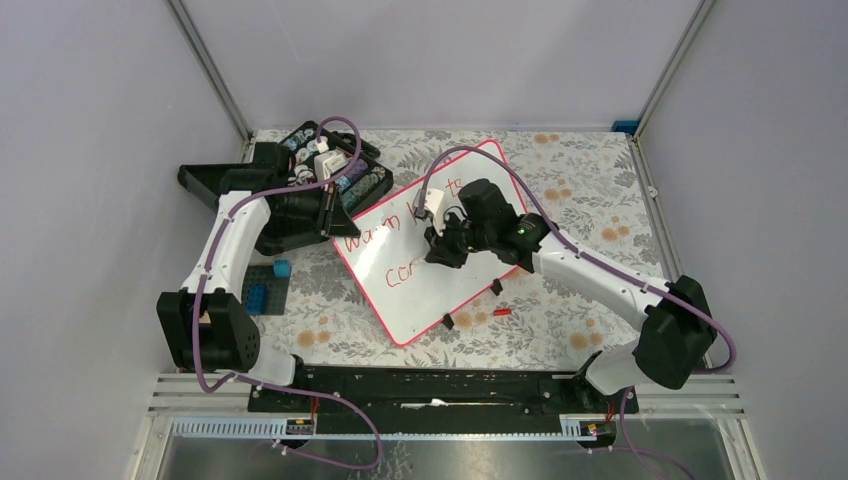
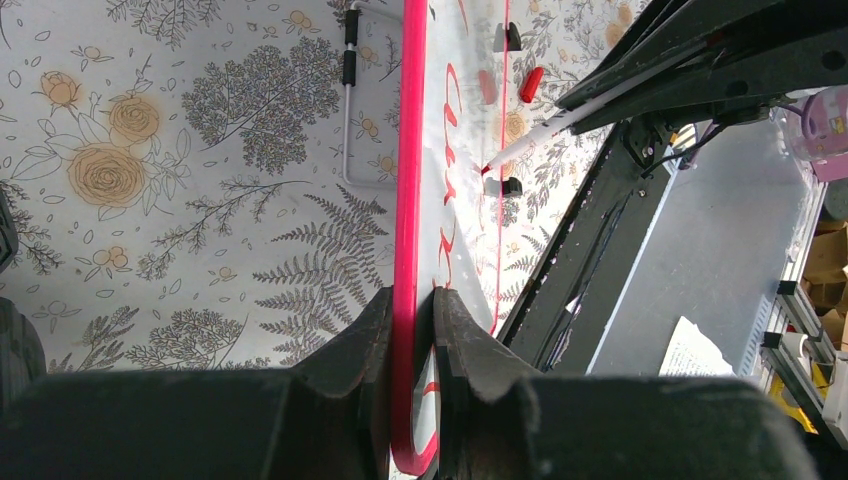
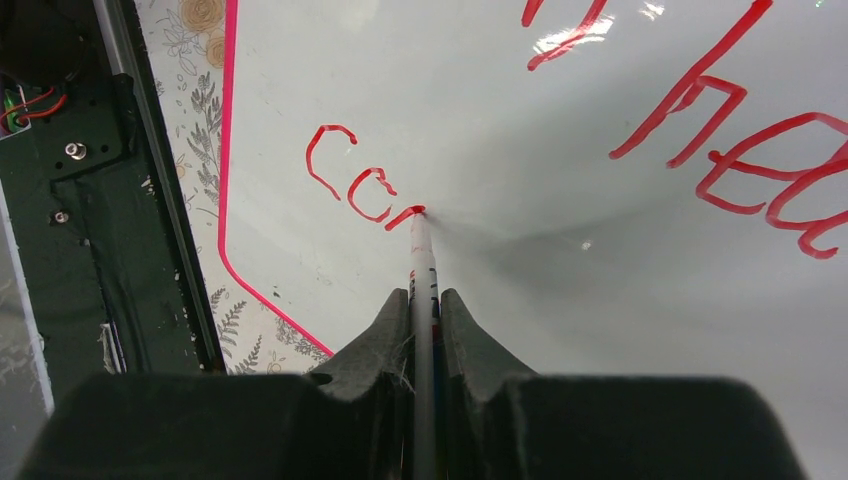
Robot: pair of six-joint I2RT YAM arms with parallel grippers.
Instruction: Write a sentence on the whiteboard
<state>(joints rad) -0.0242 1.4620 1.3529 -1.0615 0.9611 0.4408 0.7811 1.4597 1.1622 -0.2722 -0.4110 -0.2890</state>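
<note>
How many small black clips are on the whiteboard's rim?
2, both on the whiteboard, along its near rim: the far clip just beyond the loose red cap, the near clip by the near corner. The right arm covers part of the rim; more may be hidden.

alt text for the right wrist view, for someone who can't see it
The right gripper pinches a white marker whose red tip touches the whiteboard at the end of a short run of red writing. More red letters cross the upper right. The board's pink rim and a floral tablecloth show at left.
</note>
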